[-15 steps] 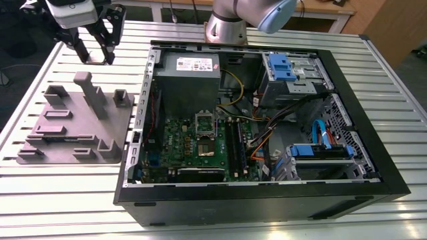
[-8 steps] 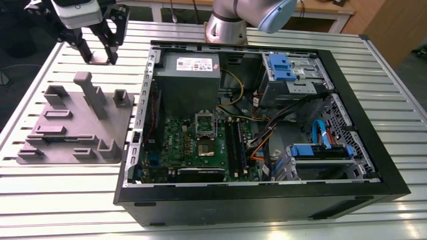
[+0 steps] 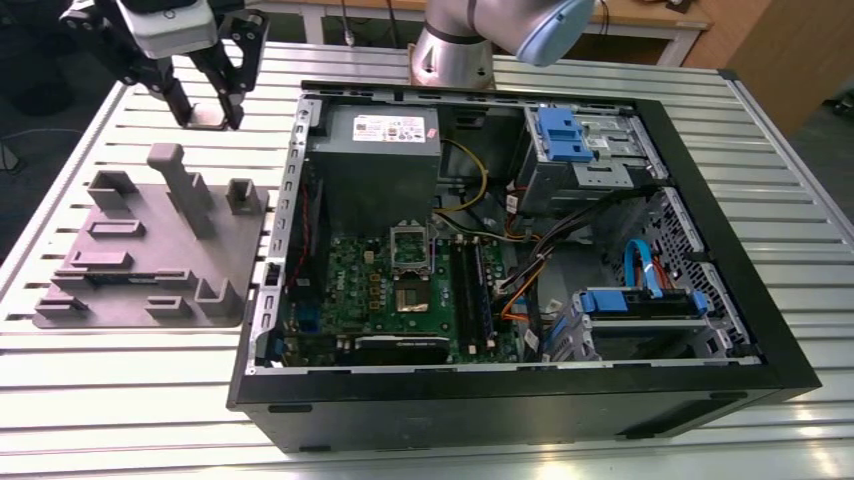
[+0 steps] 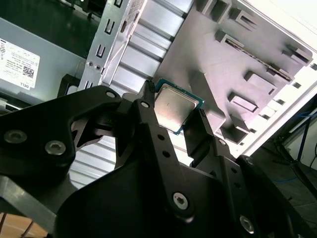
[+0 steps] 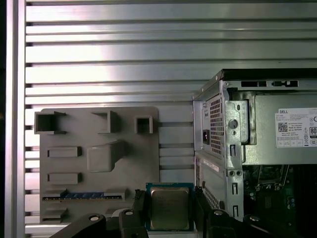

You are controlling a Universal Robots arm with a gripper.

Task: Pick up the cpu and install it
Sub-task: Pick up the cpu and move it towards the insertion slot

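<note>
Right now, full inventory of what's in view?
cpu: one, silver-grey, held between the jaws.
fixture plate: one, grey, on the table, at the exterior view's left of the case.
PC case: one, black, open, on the table.
motherboard: one, green, inside the case.
power supply: one, grey, inside the case, next to the motherboard.
table: one, silver, slatted, under case and plate.
arm: one, silver-grey, beyond the case in the exterior view.
gripper: one, black, jaws shut on the cpu, above the table by the plate.
</note>
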